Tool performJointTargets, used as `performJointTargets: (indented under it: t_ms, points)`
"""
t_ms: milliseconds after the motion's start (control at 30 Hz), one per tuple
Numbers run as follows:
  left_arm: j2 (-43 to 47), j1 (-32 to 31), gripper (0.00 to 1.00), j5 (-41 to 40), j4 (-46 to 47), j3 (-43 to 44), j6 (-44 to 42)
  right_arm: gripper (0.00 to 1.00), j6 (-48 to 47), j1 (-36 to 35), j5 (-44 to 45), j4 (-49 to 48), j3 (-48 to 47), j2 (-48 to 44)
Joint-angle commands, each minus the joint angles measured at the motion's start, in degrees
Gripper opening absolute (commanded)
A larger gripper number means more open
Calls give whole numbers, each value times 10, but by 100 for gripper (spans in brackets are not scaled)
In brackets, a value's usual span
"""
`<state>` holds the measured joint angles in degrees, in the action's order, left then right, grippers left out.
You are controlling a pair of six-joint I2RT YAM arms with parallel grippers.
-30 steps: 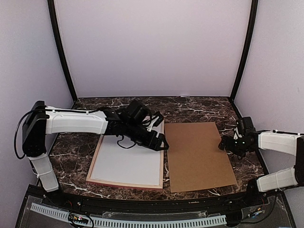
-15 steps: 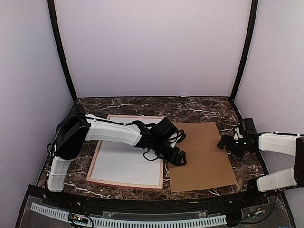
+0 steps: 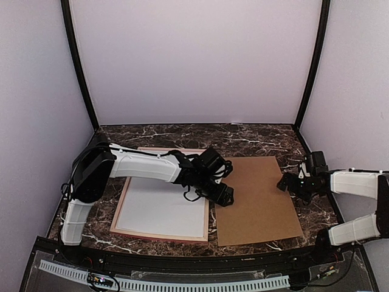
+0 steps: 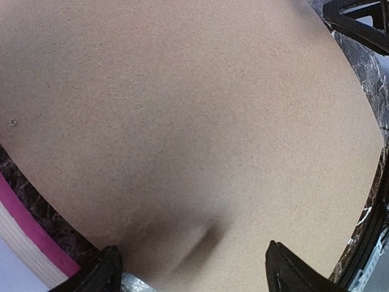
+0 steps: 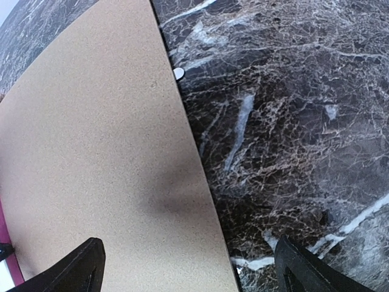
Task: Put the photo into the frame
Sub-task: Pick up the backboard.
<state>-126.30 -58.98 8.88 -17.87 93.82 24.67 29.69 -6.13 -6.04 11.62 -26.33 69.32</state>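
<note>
Just left of the backing board (image 3: 258, 201) lies the frame (image 3: 158, 236), the photo (image 3: 161, 210) within it white side up — print hidden, one corner under the left arm (image 3: 146, 167). The left gripper (image 3: 223, 196) gapes empty over the board's left edge; the right gripper (image 3: 284, 184), released, at its right edge.

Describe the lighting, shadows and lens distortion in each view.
Top external: soft, even light, no glare. Left wrist: the backing board bows from lens distortion, with a dark shadow near the left tool. Right wrist: its straight edge curves too, with a blurred shadow on it.
</note>
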Motion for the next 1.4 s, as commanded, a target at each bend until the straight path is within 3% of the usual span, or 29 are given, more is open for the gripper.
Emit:
performJointTargets:
  t_ms: [0, 367, 533, 967, 1367]
  points:
    - [0, 19, 84, -32, -32, -14, 5, 99, 5, 2, -9, -19, 9, 12]
    - [13, 36, 84, -60, -26, -42, 17, 96, -1, 2, -38, -34, 11, 31]
    - [5, 36, 84, -23, -3, -44, 23, 93, 4, 2, -66, -49, 19, 39]
    - [-32, 17, 84, 31, 25, -33, 45, 86, 0, 10, -196, -47, 6, 18]
    - [-35, 17, 84, 46, 40, -39, 57, 73, 16, 26, -383, -79, 6, -34]
